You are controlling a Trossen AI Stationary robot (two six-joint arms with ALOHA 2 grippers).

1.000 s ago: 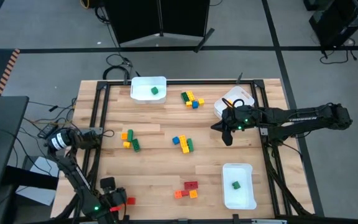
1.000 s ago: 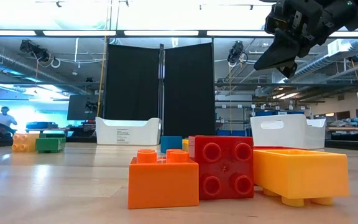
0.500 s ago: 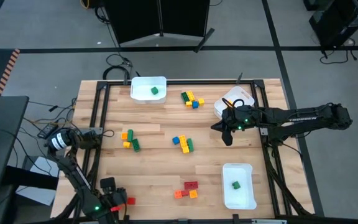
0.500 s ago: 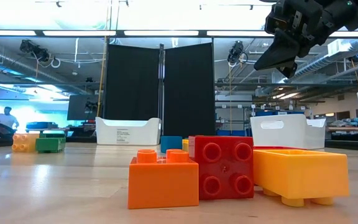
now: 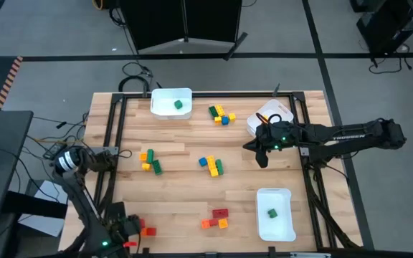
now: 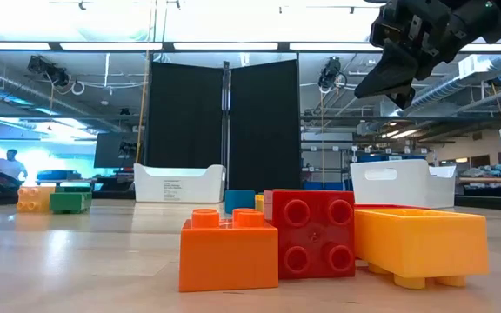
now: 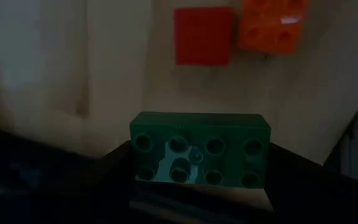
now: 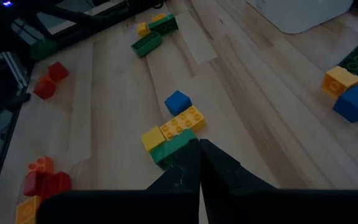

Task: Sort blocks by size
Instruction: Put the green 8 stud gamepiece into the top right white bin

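Observation:
The blocks lie in loose clusters on the wooden table [image 5: 185, 193]: near the far edge [image 5: 221, 114], left of centre [image 5: 150, 160], at centre [image 5: 211, 165] and near the front [image 5: 216, 218]. My left gripper [image 7: 201, 183], at the table's near left corner [image 5: 120, 229], is shut on a green two-by-four brick [image 7: 201, 149]. A red block [image 7: 204, 35] and an orange block [image 7: 271, 25] lie on the table below it. My right gripper [image 5: 262, 154] hangs shut and empty above the table's right half, high in the low view [image 6: 397, 80]. My left gripper pinches the green brick by its two short ends [image 7: 137, 152] between its two fingers [image 7: 114, 168], which come from above and point down. The brick lies level across the gap, its round-marked face toward the wrist camera, lifted clear of the table.
Three white bins stand on the table: one at the far edge [image 5: 162, 97] holding a green block, one at the far right [image 5: 264, 123], one at the near right [image 5: 285, 229] holding a green block. A dark frame runs along the table's edges [image 5: 113, 143].
My left gripper has risen at the table's near left corner and now shows a little closer to the left edge. My right arm has kept still.

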